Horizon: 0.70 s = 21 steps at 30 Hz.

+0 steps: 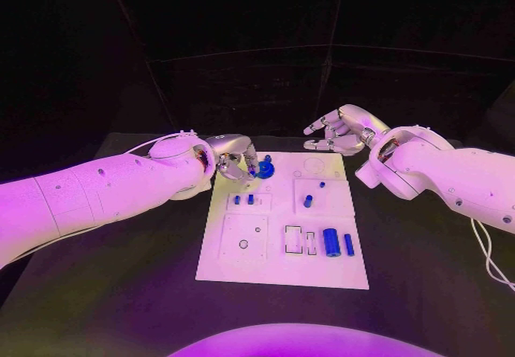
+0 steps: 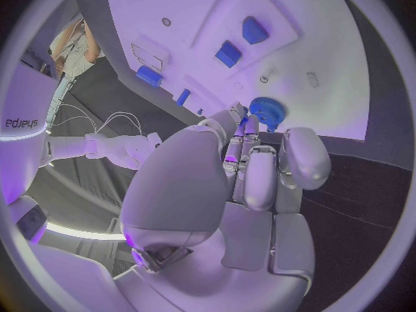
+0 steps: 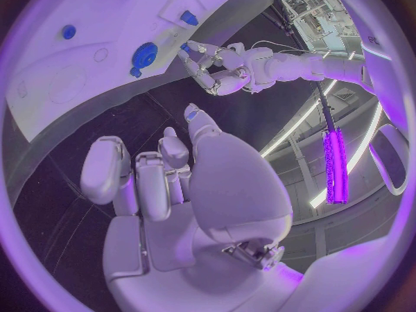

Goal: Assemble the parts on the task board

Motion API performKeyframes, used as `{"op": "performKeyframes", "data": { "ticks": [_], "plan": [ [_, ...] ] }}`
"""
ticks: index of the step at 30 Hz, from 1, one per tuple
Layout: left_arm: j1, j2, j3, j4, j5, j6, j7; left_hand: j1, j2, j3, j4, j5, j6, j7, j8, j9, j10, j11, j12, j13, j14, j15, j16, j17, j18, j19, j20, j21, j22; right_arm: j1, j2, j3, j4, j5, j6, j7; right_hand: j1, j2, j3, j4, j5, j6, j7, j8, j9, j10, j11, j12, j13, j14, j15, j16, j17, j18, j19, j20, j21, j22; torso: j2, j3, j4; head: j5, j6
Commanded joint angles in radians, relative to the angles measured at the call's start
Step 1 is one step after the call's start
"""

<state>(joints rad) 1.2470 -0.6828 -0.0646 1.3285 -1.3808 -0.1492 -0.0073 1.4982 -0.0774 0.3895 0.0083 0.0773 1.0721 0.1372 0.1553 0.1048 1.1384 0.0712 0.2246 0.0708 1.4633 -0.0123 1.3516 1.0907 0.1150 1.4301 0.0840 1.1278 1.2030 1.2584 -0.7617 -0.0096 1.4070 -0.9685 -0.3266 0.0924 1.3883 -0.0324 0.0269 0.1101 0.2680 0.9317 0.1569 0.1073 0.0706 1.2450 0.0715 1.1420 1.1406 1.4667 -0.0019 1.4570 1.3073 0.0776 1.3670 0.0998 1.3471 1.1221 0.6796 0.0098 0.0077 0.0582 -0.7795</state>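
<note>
A blue gear point(image 1: 265, 170) sits at the far left corner of the white task board point(image 1: 281, 277), with the left hand point(image 1: 233, 157) beside it, fingers point(image 2: 245, 126) closed on a small blue piece. On the board nearer the robot lie two small blue pegs point(image 1: 243, 199), a short blue cylinder point(image 1: 308, 200) and, further toward the near right, a larger blue cylinder point(image 1: 332, 242) beside a slim blue pin point(image 1: 349, 245). The right hand point(image 1: 342, 129) hovers above the black tabletop point(image 1: 429, 253) beyond the board's far right corner, fingers loosely curled and apart, holding nothing.
</note>
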Motion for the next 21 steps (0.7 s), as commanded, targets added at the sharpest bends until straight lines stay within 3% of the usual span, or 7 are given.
{"op": "performKeyframes", "data": {
  "ticks": [1, 7, 21],
  "plan": [
    [-0.003, -0.004, 0.001, -0.009, 0.025, 0.012, -0.01, -0.009, -0.007, 0.009, -0.001, 0.001, 0.005, 0.001, -0.007, -0.002, 0.009, 0.001, -0.003, 0.001, 0.01, 0.0, 0.004, -0.001, -0.018, 0.002, 0.003, 0.005, 0.001, 0.002, 0.001, 0.001, 0.0, -0.002, -0.004, 0.01, 0.003, 0.011, -0.005, 0.003, 0.005, 0.007, 0.002, 0.004, 0.0, 0.0, -0.003, -0.004, 0.0, 0.061, -0.007, -0.004, 0.076, 0.012, -0.008, -0.002, -0.006, 0.0, 0.001, -0.0008, -0.0017, 0.0, 0.0],
    [-0.015, -0.002, 0.0, -0.035, 0.026, 0.031, -0.014, -0.01, -0.009, 0.01, -0.002, 0.001, 0.005, 0.001, -0.008, -0.002, 0.009, 0.001, -0.004, 0.001, 0.01, 0.0, 0.004, -0.003, -0.018, 0.001, 0.003, 0.002, 0.0, 0.002, 0.001, 0.001, -0.001, -0.002, -0.004, 0.01, 0.003, 0.011, -0.005, 0.003, 0.005, 0.007, 0.002, 0.004, 0.0, 0.0, -0.003, -0.004, 0.0, 0.061, -0.007, -0.004, 0.076, 0.012, -0.008, -0.002, -0.006, 0.0, 0.0, 0.0001, -0.0018, 0.002, -0.001],
    [-0.022, 0.017, 0.0, -0.08, 0.026, 0.079, -0.022, -0.013, -0.013, 0.011, -0.004, 0.0, 0.006, 0.001, -0.01, -0.002, 0.01, 0.001, -0.008, 0.001, 0.009, 0.001, 0.003, -0.007, -0.017, 0.0, 0.004, 0.001, -0.001, 0.002, 0.001, 0.001, -0.002, -0.002, -0.003, 0.01, 0.003, 0.011, -0.005, 0.003, 0.005, 0.007, 0.002, 0.004, 0.0, 0.0, -0.003, -0.004, 0.0, 0.061, -0.007, -0.004, 0.076, 0.012, -0.008, -0.002, -0.006, 0.0, 0.0, 0.0014, -0.0023, 0.001, -0.002]
  ]
}}
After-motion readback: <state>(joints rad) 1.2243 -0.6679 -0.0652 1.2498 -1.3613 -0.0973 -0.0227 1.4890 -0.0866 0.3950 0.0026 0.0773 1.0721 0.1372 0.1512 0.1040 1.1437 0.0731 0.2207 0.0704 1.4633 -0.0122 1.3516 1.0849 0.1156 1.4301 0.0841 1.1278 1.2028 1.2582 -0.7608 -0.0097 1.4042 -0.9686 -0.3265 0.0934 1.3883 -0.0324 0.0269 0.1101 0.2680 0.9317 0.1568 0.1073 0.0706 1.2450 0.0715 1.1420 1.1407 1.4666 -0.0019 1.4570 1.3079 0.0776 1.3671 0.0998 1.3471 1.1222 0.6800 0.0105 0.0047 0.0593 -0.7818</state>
